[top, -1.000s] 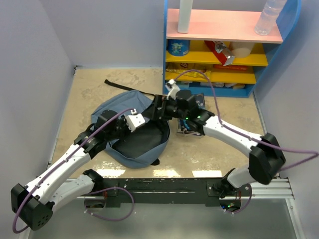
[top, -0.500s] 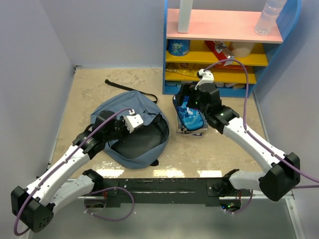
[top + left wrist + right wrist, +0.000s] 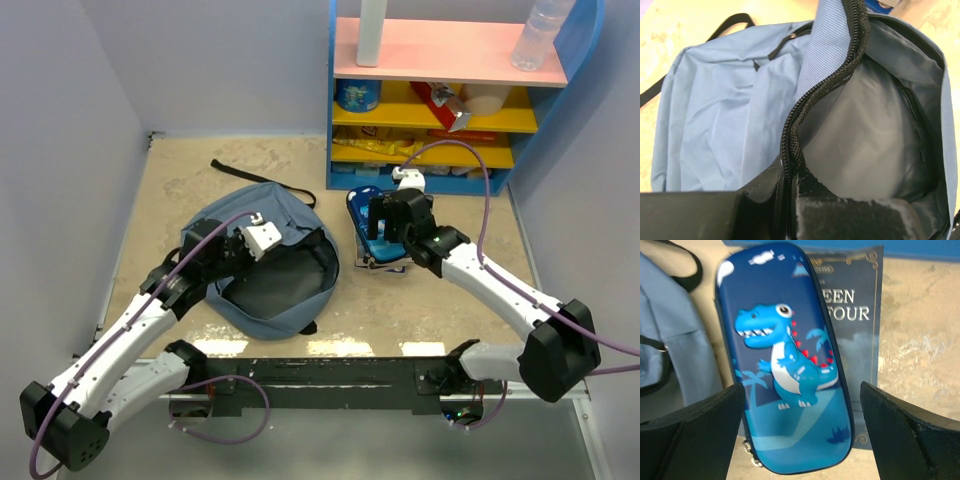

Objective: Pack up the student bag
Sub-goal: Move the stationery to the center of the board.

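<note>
Evidently the step in hand is picking up the first item. The left gripper [image 3: 790, 182] is pinched tight on the zippered rim of the student bag [image 3: 222, 208] and holds the mouth agape. The right gripper [image 3: 800, 430] hovers with its fingers spread wide, one on either side of a blue dinosaur pencil case [image 3: 785, 355]. The bag lies flat on the table. The case sits just right of the bag, on top of a dark book [image 3: 860, 315]. Next, I judge, the right gripper must descend, close across the case's narrow width, lift it off the book and carry it left into the bag's opening. The right wrist view shows the fingers clear of the case, which the overhead view cannot settle. The left wrist view alone shows the clamp and the grey lining with nothing visible inside.
</note>
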Controlling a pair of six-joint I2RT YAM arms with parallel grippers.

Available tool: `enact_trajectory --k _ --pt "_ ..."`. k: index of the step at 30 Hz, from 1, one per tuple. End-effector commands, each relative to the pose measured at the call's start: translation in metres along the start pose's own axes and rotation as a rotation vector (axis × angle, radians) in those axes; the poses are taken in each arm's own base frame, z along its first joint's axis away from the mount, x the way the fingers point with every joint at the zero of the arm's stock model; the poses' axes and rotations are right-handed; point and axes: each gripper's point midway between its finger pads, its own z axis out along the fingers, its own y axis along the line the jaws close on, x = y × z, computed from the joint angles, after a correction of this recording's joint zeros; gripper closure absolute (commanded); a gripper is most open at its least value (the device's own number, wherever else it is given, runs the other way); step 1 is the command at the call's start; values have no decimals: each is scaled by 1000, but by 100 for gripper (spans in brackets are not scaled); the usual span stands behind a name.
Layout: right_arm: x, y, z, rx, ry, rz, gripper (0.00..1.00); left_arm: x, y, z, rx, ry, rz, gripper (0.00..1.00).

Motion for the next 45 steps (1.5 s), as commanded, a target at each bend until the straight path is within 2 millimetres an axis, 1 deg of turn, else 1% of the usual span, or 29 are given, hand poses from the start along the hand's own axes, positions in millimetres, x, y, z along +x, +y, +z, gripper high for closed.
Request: enact_trajectory --k 1,2,3,5,6,7,8,10,11,12,13,14,15,16,17,18,19,20,21,22,23,25,27,29,31,36,39,40,45 --pt "4 -12 -11 36 -34 49 1 -17 13 -7 -64 -69 -29 100" --pt "5 -14 -11 35 -47 46 1 -16 11 -7 -58 -68 -31 100" --pt "5 -10 -13 8 -50 47 1 -14 11 -6 -56 -62 -31 100" --pt "-3 -3 -20 -26 -93 34 1 -15 10 -6 -50 -68 -27 100" --pt "-8 -4 -22 -2 -121 23 1 -15 10 -6 -50 -68 -25 100" --pt "-8 0 -25 11 -134 -5 1 -16 10 -6 -51 -69 -25 100" --pt "-17 2 -27 34 -148 -11 1 -15 10 -6 -50 -68 -25 100" --pt "-18 7 -25 88 -136 -56 1 -14 10 -5 -49 -62 -25 100" --pt "-28 16 -28 70 -157 -59 1 -13 10 -5 -49 -59 -26 100" --pt "-31 24 -30 51 -169 -65 1 -14 10 -5 -51 -61 -26 100" --pt "-35 42 -31 -17 -188 -74 2 -13 11 -5 -51 -60 -25 100" --pt "-35 51 -29 -59 -186 -75 7 -14 11 -5 -53 -60 -23 100" --pt "-35 57 -27 -81 -185 -73 18 -14 11 -4 -52 -61 -21 100" --pt "-36 63 -25 -102 -182 -63 24 -14 12 -5 -56 -59 -20 100" --pt "-31 74 -18 -134 -154 -71 31 -14 12 -5 -56 -59 -17 100" --pt "-28 79 -16 -151 -138 -75 41 -14 12 -5 -58 -58 -14 100" --pt "-27 86 -14 -177 -124 -70 45 -13 12 -4 -58 -55 -13 100" --pt "-18 94 -7 -203 -88 -75 49 -13 12 -5 -58 -56 -10 100" --pt "-14 99 -5 -219 -72 -68 51 -12 13 -5 -60 -54 -7 100" --pt "-12 102 -2 -228 -60 -64 52 -12 13 -4 -63 -53 -7 100" --pt "-2 108 3 -251 -27 -66 52 -11 13 -4 -62 -51 -7 100" --pt "4 113 7 -265 -12 -63 53 -12 13 -5 -61 -53 -5 100" --pt "13 112 13 -256 15 -65 54 -11 12 -4 -58 -53 1 100" --pt "16 107 18 -232 23 -62 54 -10 14 -4 -65 -50 6 100" --pt "16 98 21 -211 25 -40 53 -10 14 -4 -67 -50 8 100" --pt "7 85 18 -183 -1 -32 51 -10 13 -6 -63 -52 8 100" --pt "8 74 21 -162 9 -34 51 -10 11 -6 -58 -53 10 100" --pt "10 66 24 -147 18 -25 51 -11 11 -7 -57 -55 9 100" --pt "15 56 25 -138 31 -22 51 -11 11 -7 -56 -51 11 100"
